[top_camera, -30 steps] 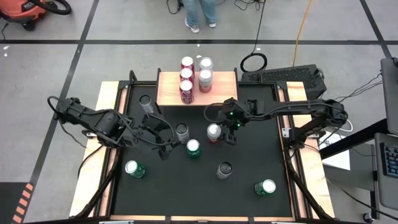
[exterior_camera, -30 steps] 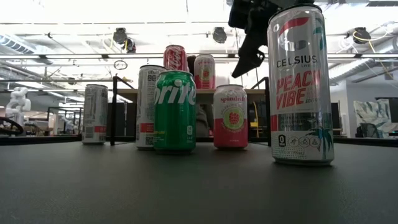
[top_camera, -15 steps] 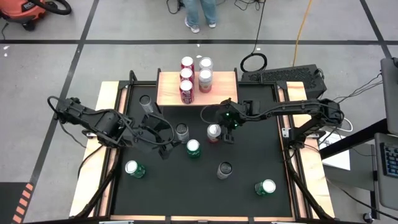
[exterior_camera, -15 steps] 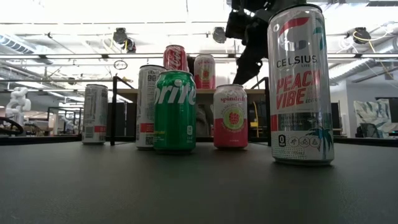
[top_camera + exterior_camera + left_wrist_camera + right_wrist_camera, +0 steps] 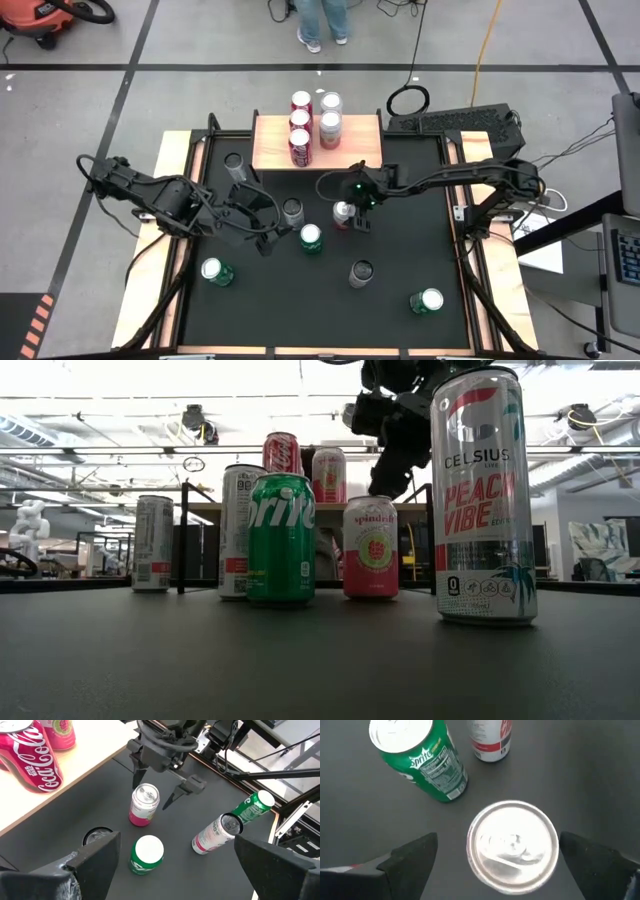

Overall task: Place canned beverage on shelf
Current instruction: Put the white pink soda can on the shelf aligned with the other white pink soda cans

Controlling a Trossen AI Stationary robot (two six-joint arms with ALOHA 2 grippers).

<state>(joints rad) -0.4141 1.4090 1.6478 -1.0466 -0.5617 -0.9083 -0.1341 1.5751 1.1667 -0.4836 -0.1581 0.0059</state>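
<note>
A pink can (image 5: pixel 343 213) stands upright on the black mat (image 5: pixel 400 250), in front of the wood-topped shelf (image 5: pixel 362 140). My right gripper (image 5: pixel 352 207) is open, just above the can. Its fingers stand on either side of the can's silver top (image 5: pixel 512 845) without touching it, as the left wrist view (image 5: pixel 151 795) and the low view (image 5: pixel 392 450) also show. My left gripper (image 5: pixel 265 233) is open and empty over the mat, left of a green Sprite can (image 5: pixel 311 237). The shelf holds several red and pink cans (image 5: pixel 300 125).
Other upright cans stand on the mat: a white one (image 5: pixel 292 211), a silver one (image 5: pixel 235 163), a tall Celsius can (image 5: pixel 360 272) and green cans at the front left (image 5: pixel 215 270) and front right (image 5: pixel 427 300). The shelf's right end is bare wood.
My right gripper has gone toward the table's left edge and a little down, and now stands over the pink can with its fingers still open. The cans have not moved.
</note>
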